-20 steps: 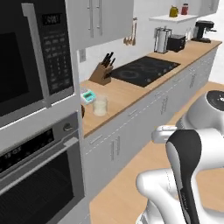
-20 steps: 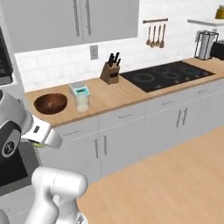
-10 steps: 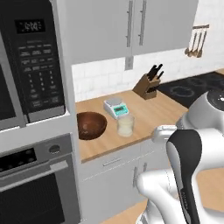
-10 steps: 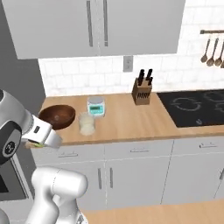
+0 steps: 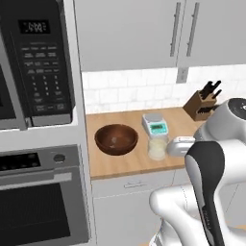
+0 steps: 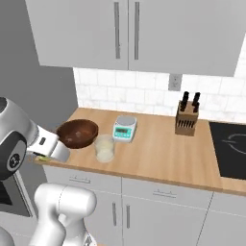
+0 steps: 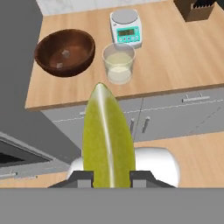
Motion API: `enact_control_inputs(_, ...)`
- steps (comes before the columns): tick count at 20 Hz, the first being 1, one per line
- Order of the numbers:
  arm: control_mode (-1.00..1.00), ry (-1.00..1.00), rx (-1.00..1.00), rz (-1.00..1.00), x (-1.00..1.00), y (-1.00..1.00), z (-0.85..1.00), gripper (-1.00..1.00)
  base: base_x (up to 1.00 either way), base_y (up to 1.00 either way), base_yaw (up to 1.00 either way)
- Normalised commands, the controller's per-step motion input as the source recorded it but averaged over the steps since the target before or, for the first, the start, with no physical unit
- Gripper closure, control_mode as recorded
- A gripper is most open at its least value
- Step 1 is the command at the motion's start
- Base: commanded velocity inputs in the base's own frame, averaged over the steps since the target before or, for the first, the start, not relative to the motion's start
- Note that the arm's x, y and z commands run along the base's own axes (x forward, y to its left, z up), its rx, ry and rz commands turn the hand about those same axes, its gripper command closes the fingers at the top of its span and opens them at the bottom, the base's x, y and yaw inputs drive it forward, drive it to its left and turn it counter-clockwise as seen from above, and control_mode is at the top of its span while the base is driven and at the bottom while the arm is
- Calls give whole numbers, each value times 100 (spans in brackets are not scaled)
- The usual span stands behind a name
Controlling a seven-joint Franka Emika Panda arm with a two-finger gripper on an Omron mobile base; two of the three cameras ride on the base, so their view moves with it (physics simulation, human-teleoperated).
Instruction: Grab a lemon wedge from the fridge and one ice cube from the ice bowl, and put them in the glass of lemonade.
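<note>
Between our two small dark finger tips, low in the hand view: one tiny yellow-green lemon wedge (image 7: pixel 108 140), clamped by the two-finger gripper (image 7: pixel 109 178) with jaws nearly closed on its flanks. Its long axis runs straight away from the hand, the pointed end leading.

On the pale wooden counter (image 7: pixel 175 61), ahead of that point:
- One short clear glass of pale yellow lemonade (image 7: pixel 118 63), upright, near the front edge. It lies almost dead ahead of the wedge's tip and slightly to the right in the hand view, well apart from it.
- One round, shallow, dark brown wooden ice bowl (image 7: pixel 65 51), just beside the glass on the left of that view, apart from it. Two tiny pale whitish ice cubes (image 7: pixel 65 54) sit inside.
- One small white kitchen scale with a green display (image 7: pixel 126 27), just behind the glass.
- One wooden knife block (image 6: pixel 186 118), well off to the right.

In the right base view, we see the gripper (image 6: pixel 45 154) out in front of the counter's left corner and about level with it, the wedge a yellow sliver beneath it.

Judgement: we hold the wedge short of the counter edge, so the coming move is forward along the wedge's own axis and a touch right, finishing above the glass rim.
</note>
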Motion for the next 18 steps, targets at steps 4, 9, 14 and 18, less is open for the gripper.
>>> enact_control_inputs(4, 100, 0, 0, 0, 0, 0, 0, 100, -36, -36, 16)
enact_control_inputs(9, 100, 0, 0, 0, 0, 0, 0, 100, 1, -56, 1)
enact_control_inputs(14, 100, 0, 0, 0, 0, 0, 0, 100, 34, -20, -2)
enact_control_inputs(18, 100, 0, 0, 0, 0, 0, 0, 100, 62, 0, -5)
